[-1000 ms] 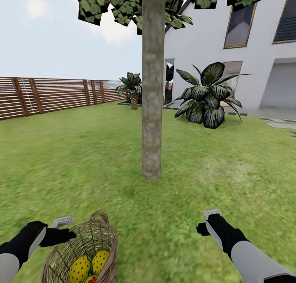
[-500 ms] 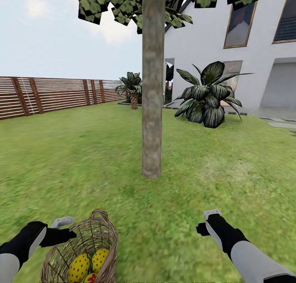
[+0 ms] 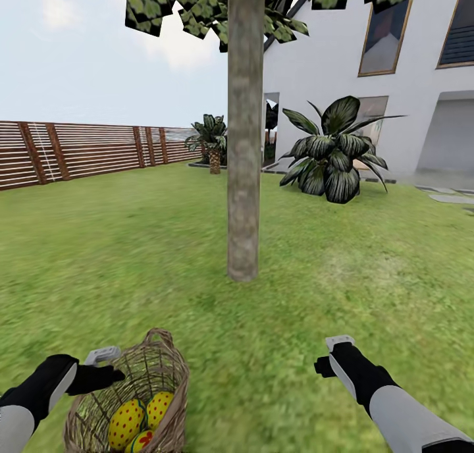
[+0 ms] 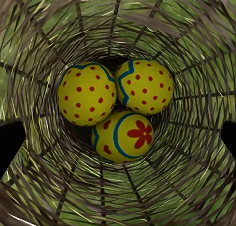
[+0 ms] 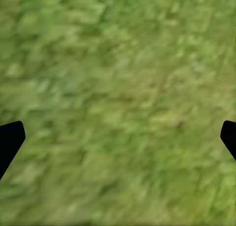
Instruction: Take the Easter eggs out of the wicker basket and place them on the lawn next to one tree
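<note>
The wicker basket [image 3: 168, 367] stands on the lawn [image 3: 342, 295] at the lower left, a short way in front of the tree [image 3: 243, 176]. Three yellow Easter eggs lie in it: one red-dotted [image 3: 126, 421], one beside it [image 3: 158, 408], one partly cut off by the picture's edge [image 3: 141, 442]. My left gripper [image 3: 108, 366] hovers at the basket's left rim, open. The left wrist view looks down inside the basket wall [image 4: 196, 48] at two dotted eggs [image 4: 87, 93] [image 4: 143, 86] and a flower-marked egg [image 4: 123, 136]. My right gripper [image 3: 331, 353] hangs open over bare grass [image 5: 118, 88].
A broad-leaved shrub [image 3: 332, 157] and a short palm [image 3: 212, 140] stand by the white house [image 3: 395, 78] behind the tree. A brown slatted fence [image 3: 79, 153] runs along the left. Open grass lies all around the trunk.
The whole view has shifted a little: tree and basket sit slightly higher in the picture, and more of the basket shows. Both arms hold the same pose.
</note>
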